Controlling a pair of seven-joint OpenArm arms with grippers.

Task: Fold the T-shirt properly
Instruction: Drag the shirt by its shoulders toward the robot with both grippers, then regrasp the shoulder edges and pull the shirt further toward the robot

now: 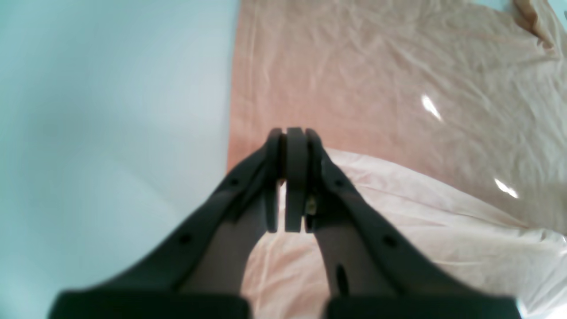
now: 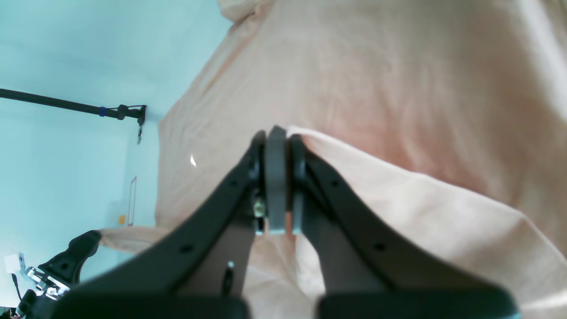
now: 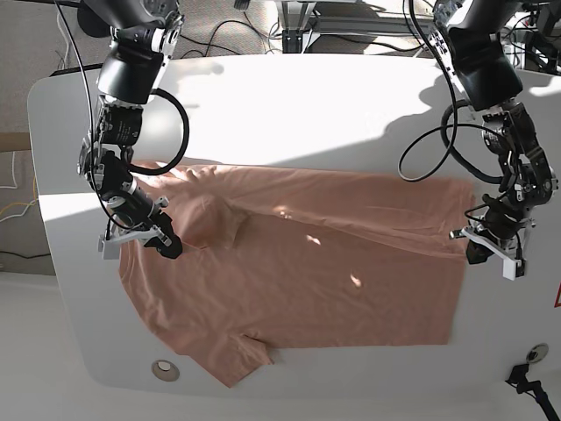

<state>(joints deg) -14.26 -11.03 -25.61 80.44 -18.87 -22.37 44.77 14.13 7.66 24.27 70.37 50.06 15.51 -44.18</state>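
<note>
The salmon-pink T-shirt (image 3: 333,281) lies spread across the white table, with its neck end at the left and its hem at the right. One sleeve (image 3: 237,360) points toward the front edge. My right gripper (image 3: 165,244) is at the shirt's left end, shut on a raised fold of fabric (image 2: 398,195); its jaws (image 2: 277,133) are pressed together. My left gripper (image 3: 480,250) is at the hem's right edge, shut (image 1: 294,133) on a lifted pale fold of the T-shirt (image 1: 421,208). The flat shirt body (image 1: 376,79) lies just beyond it.
The white table (image 3: 307,105) has a rounded front-left corner with a round grommet (image 3: 164,370). Cables hang from both arms and lie behind the table. A black clamp (image 3: 526,381) sits at the front right. A dark rod (image 2: 66,105) shows off the table.
</note>
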